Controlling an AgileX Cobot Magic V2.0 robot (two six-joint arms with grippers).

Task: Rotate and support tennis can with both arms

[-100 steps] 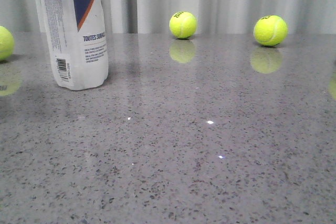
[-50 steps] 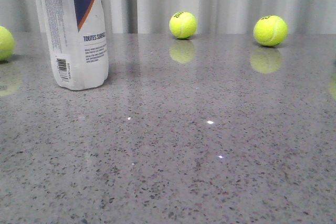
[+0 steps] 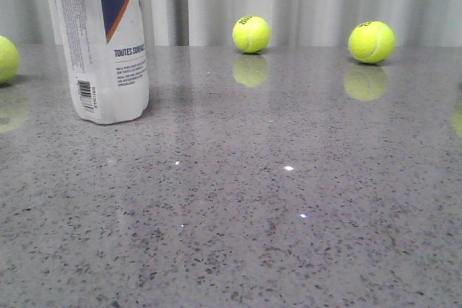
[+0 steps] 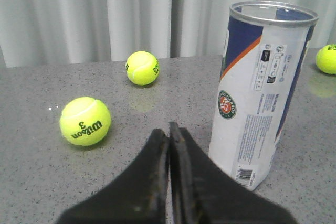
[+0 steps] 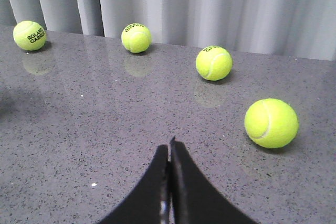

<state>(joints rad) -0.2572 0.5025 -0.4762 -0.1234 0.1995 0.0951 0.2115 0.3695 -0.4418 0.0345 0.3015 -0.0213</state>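
Standing upright on the grey table (image 3: 289,200), the tennis can (image 4: 260,90) sits just beside the left gripper (image 4: 169,129), untouched. Both the left and right gripper (image 5: 169,148) have fingers pressed together, holding nothing.

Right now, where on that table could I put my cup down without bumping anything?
The near half of the table is bare, in front of the can and the balls. Also free: the gap between the can and the middle ball. The back edge has a few balls with wide gaps between them.
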